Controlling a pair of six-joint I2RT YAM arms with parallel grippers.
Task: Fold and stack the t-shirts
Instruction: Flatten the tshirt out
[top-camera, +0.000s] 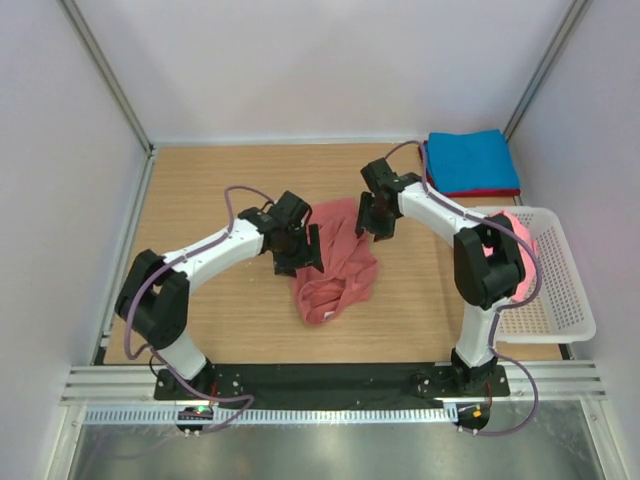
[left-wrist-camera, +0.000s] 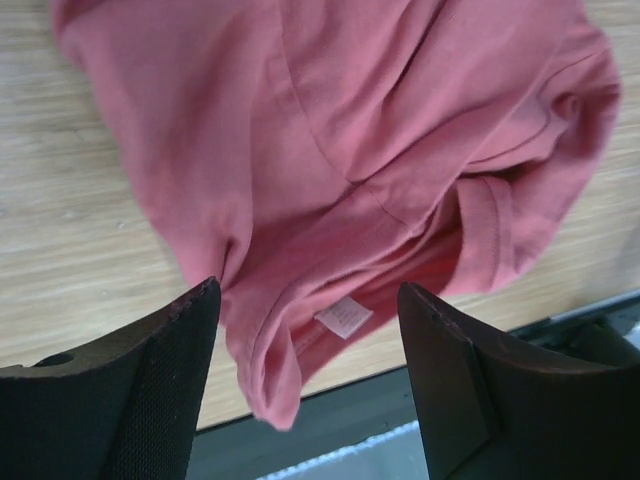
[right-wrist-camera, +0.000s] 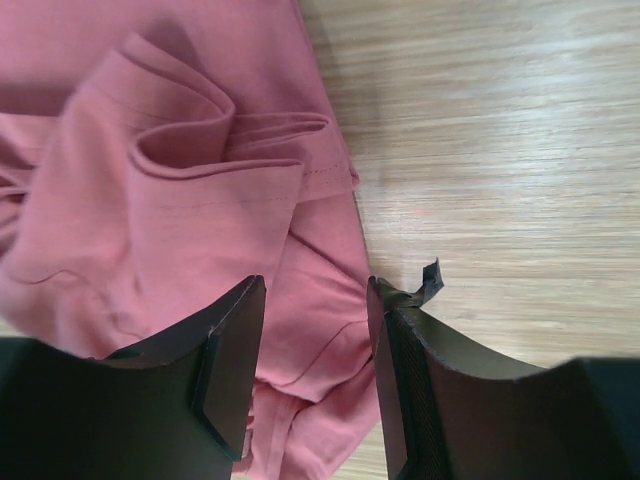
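Fingers of the left gripper (left-wrist-camera: 310, 300) are seen spread wide, with nothing held, poised over a crumpled pink t-shirt (top-camera: 338, 272). The right gripper (right-wrist-camera: 315, 290) is also parted, more narrowly, and is empty, its tips set over the shirt's edge. The shirt is bunched near the middle of a pale wooden table (top-camera: 200, 190). A folded blue t-shirt (top-camera: 468, 158) is laid at the far right corner on a red layer (top-camera: 490, 192). A white basket (top-camera: 560, 300) is placed along the right edge, with pink cloth (top-camera: 522, 232) inside. The table is enclosed by plain white walls (top-camera: 300, 60) and metal corner posts (top-camera: 105, 75).
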